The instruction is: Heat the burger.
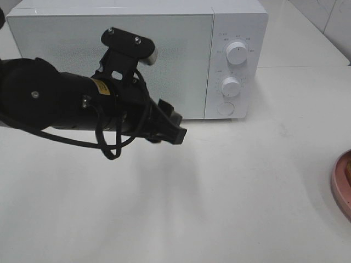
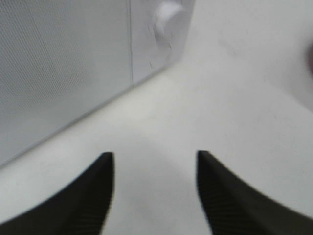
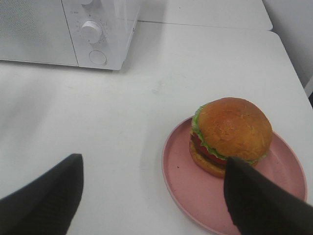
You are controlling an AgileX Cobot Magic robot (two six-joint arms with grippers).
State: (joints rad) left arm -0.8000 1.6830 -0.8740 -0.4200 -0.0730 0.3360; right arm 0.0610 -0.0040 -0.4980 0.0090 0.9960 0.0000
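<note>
A white microwave (image 1: 137, 57) stood at the back of the white tabletop (image 1: 230, 192) with its door closed and two round knobs (image 1: 236, 53) on the panel at its right side. The left gripper (image 2: 154, 169) hovered above the tabletop just in front of the microwave door, its jaws parted with only bare tabletop between them, holding nothing. The right gripper (image 3: 151, 191) had its jaws spread wide and also held nothing. The burger (image 3: 232, 134) sat on a pink plate (image 3: 178, 166) well to the right of the microwave, near the tabletop's right edge, close by one right finger (image 3: 259, 205); whether the two touched could not be told.
</note>
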